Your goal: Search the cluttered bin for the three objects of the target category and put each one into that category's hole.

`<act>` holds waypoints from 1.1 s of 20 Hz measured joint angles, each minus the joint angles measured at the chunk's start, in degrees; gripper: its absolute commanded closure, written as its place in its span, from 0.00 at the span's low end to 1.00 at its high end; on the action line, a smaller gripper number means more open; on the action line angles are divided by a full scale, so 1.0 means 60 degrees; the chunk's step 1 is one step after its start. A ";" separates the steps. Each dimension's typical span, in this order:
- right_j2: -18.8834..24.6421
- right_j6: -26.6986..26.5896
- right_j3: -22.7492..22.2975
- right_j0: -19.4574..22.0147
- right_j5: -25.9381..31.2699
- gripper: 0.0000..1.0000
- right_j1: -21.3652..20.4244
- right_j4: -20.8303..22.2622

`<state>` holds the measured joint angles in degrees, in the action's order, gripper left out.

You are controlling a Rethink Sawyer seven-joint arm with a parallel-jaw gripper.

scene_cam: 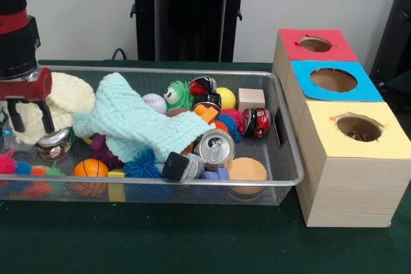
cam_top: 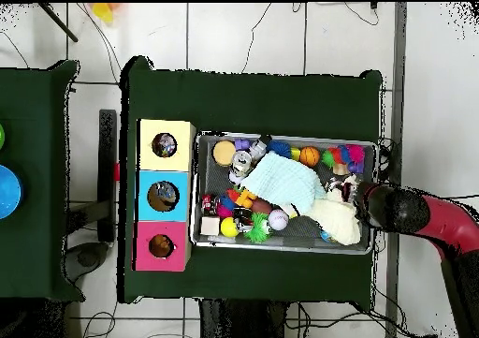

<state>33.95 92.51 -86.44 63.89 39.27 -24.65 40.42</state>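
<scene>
At the bin's (scene_cam: 282, 134) left end in the front view, I see my gripper (scene_cam: 29, 115) hanging with its two fingers spread, pinching nothing.

Its fingers (scene_cam: 47, 115) sit just over the cream cloth (scene_cam: 67, 97) and near a small jar (scene_cam: 54, 142) by that end wall. I see a mint cloth (scene_cam: 128, 120) draped across the middle, over many toys. A soda can (scene_cam: 214, 148) lies by the front rim, with an orange ball (scene_cam: 90, 169) toward the front left corner and a baseball (scene_cam: 154, 102) toward the back rim. A wood block (scene_cam: 251, 99) sits near the back right corner. Past the bin's right end stand three boxes with holes: red box (scene_cam: 316, 44), blue box (scene_cam: 332, 80) and yellow box (scene_cam: 356, 128). I cannot tell which toys are the ones to find.
</scene>
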 measured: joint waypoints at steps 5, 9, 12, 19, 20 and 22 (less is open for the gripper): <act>0.0055 0.0000 0.0000 0.0125 -0.0002 0.00 -0.0064 0.0004; 0.0052 0.0000 -0.0001 0.0305 -0.0002 0.00 -0.0208 0.0010; 0.0087 0.0000 -0.0072 0.0391 0.0012 0.00 -0.0308 -0.0022; 0.0094 0.0000 -0.0129 0.0427 0.0012 0.00 -0.0332 -0.0016; 0.0092 0.0000 -0.0129 0.0431 0.0010 0.00 -0.0321 -0.0014; 0.0094 0.0000 -0.0127 0.0440 0.0010 0.00 -0.0303 -0.0014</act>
<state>34.51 92.51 -87.20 66.53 39.33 -26.47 40.34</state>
